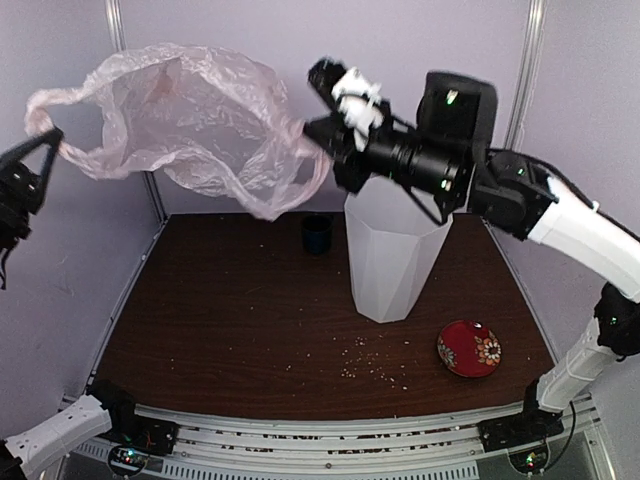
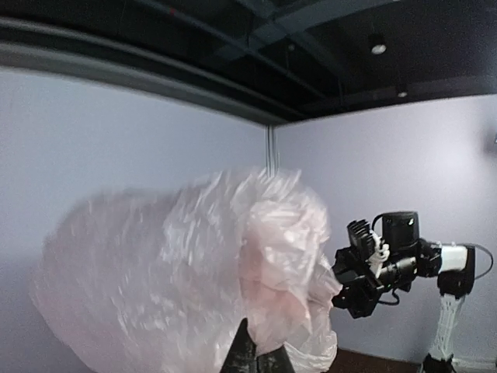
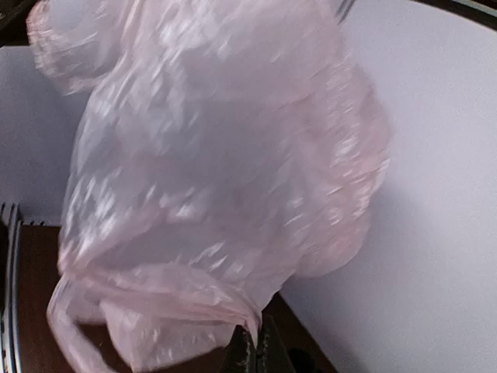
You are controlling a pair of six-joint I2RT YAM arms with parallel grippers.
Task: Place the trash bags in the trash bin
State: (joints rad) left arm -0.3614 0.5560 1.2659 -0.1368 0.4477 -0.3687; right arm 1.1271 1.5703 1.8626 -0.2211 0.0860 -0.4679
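The pale pink translucent trash bag (image 1: 190, 115) hangs stretched in the air between both grippers, high above the table's back left. My left gripper (image 1: 48, 140) is shut on one edge of the bag at the far left. My right gripper (image 1: 318, 135) is shut on the bag's other edge, just left of and above the rim of the tall white trash bin (image 1: 390, 255). The bag takes up the lower left of the left wrist view (image 2: 194, 280) and fills the right wrist view (image 3: 217, 171). The right arm crosses over the bin's mouth and hides it.
A small dark blue cup (image 1: 317, 233) stands behind and left of the bin. A red patterned dish (image 1: 469, 348) lies at the front right. Crumbs (image 1: 372, 362) are scattered in front of the bin. Walls close in the back and both sides.
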